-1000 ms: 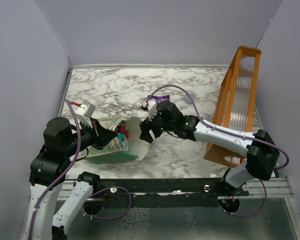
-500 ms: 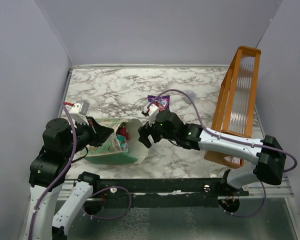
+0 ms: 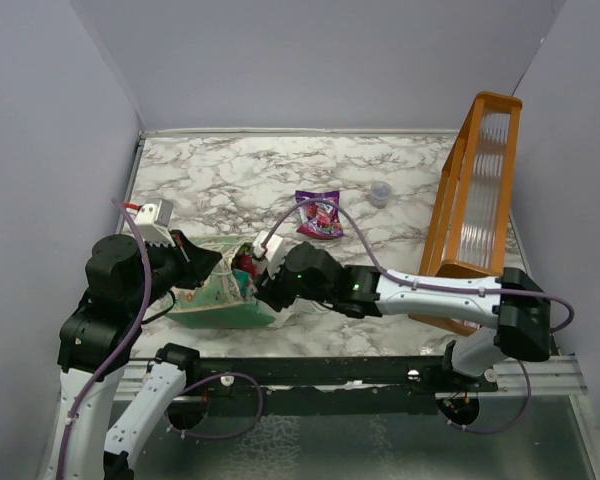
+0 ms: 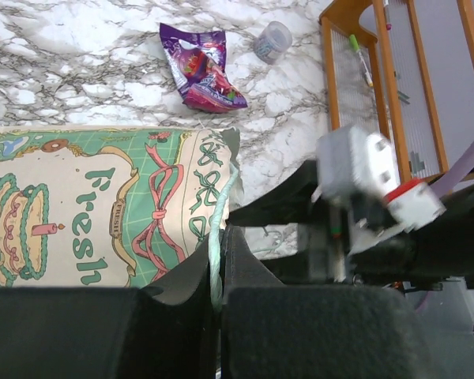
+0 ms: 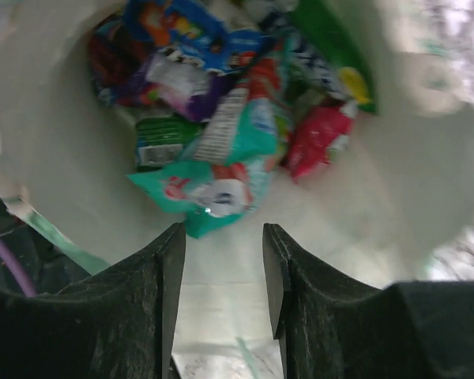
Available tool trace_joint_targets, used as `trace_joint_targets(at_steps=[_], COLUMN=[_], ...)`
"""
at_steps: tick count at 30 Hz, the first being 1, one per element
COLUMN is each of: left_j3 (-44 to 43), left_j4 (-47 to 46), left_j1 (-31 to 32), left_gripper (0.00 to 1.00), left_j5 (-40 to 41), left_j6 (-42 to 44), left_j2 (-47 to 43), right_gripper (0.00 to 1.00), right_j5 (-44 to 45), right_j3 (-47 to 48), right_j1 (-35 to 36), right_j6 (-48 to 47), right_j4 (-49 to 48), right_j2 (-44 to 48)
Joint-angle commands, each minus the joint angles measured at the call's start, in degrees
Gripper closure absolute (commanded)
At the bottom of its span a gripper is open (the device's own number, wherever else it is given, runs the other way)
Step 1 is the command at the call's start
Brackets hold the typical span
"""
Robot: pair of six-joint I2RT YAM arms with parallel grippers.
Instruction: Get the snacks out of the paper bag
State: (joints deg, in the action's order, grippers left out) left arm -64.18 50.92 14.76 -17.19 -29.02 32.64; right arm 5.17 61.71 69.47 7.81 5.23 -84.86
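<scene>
Right wrist: right claw (image 5: 221, 241) spread before crinkly, glossy snacks (image 5: 221, 134) inside the white-lined bag (image 5: 55, 158). Left claw (image 4: 216, 260) pinches its green cord handle; a purple packet (image 3: 318, 215) lies at one o'clock.

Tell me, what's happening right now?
Left hand shut on paper bag's cord handle. Right hand open at mouth, teal packet just ahead. Purple packet already out. Nothing blocking.

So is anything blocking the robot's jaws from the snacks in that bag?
Nothing visible does. The right arm's jaws sit open at the mouth of the paper bag, with the teal packet lying uncovered straight ahead.
</scene>
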Motion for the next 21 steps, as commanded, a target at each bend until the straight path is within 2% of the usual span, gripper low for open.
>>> trace_joint_targets(at_steps=[1, 6, 10, 14, 16, 21], left_j3=[-1.34, -0.15, 0.91, 1.77, 1.88, 1.62], left_j4=[-1.81, -5.00, -6.58, -6.39, -5.86, -5.28], left_j1=[0.26, 0.26, 0.26, 0.26, 0.26, 0.26], left_gripper=[1.00, 1.00, 1.00, 1.00, 1.00, 1.00], left_j5=[0.43, -1.80, -2.57, -2.98, -2.61, -2.15], left_j6=[-0.39, -1.93, -2.97, -2.91, -2.52, -2.19], left_j2=[0.39, 0.40, 0.36, -0.08, -0.39, -0.91], right_gripper=[0.57, 0.57, 0.56, 0.53, 0.50, 0.45], right_j5=[-2.33, -6.49, -10.35, -10.90, -8.44, 7.28], right_j3=[6.37, 11.04, 10.90, 9.88, 8.26, 2.61], right_j1=[4.20, 8.15, 8.20, 8.23, 8.19, 8.15], right_j6=[1.01, 2.44, 5.94, 5.49, 5.40, 7.16], right_j4=[-4.30, -7.98, -12.06, -12.81, -13.38, -12.17], right_j2=[-7.39, -11.85, -13.42, -13.69, -12.65, -7.85])
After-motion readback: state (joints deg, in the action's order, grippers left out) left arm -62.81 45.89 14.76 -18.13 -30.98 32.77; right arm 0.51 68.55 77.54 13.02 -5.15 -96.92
